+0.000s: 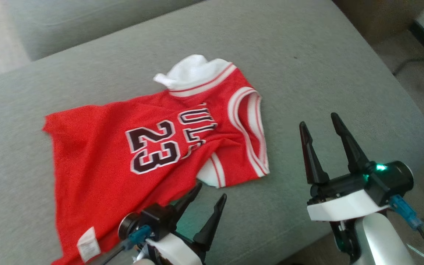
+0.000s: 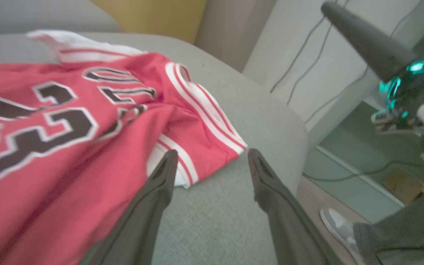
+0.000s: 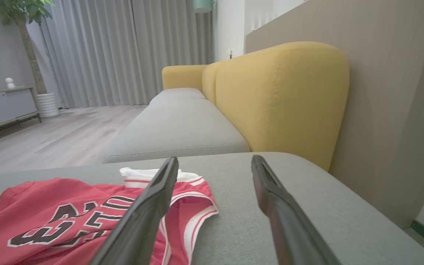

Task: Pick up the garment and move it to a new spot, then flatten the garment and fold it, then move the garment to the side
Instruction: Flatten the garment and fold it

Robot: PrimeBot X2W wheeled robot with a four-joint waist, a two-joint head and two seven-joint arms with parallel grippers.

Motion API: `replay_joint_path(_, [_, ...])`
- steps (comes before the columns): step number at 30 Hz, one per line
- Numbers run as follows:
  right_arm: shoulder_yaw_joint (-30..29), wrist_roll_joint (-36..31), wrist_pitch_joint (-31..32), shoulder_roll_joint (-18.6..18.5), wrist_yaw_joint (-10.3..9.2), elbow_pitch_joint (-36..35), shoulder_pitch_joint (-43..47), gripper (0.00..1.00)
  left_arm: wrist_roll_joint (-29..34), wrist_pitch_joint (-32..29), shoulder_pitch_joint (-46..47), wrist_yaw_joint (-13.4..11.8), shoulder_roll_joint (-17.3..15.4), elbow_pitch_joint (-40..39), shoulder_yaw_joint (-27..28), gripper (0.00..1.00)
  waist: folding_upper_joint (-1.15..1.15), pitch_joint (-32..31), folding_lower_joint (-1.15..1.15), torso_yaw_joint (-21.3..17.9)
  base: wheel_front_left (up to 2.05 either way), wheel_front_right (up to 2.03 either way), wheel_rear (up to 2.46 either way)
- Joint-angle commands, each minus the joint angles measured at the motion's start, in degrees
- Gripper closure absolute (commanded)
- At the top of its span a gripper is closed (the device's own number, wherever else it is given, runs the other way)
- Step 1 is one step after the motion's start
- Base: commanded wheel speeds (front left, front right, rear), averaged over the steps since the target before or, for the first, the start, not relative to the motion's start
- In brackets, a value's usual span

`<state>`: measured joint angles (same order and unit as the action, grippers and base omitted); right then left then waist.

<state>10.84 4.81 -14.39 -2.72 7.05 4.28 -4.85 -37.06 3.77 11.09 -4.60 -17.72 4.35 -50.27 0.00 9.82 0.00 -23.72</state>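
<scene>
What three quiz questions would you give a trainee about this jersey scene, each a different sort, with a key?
1. True or false: the left gripper is clamped shut on the red jersey.
2. Which number is printed on the jersey? A) 32 B) 23 C) 45
3. Fill in: the jersey lies spread, still wrinkled, on a grey ____.

Key
1. False: its jaws stand open at the jersey's near edge, holding nothing.
2. B
3. cushion
</scene>
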Motion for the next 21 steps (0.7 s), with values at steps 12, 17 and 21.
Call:
replay_joint_path(12, [1.1,2.1,-0.6,-0.2,0.44,-2.8,-2.3,0.0,3.4,0.2,9.2,2.7,3.4,15.3,-1.3,0.0,0.0,3.7,0.0,-5.8,0.0,0.0,0.0])
replay_joint_path(17, [1.3,2.3,-0.6,-0.2,0.44,-2.5,-2.4,0.0,6.0,-1.5,12.3,1.1,3.6,19.5,-2.3,0.0,0.0,3.2,0.0,-6.0,0.0,0.0,0.0])
replay_joint_path(21, [1.4,2.3,-0.6,-0.2,0.44,-2.3,-2.2,0.0,7.0,-6.0,13.7,0.7,3.6,22.5,-4.1,0.0,0.0,2.6,0.0,-6.1,0.0,0.0,0.0])
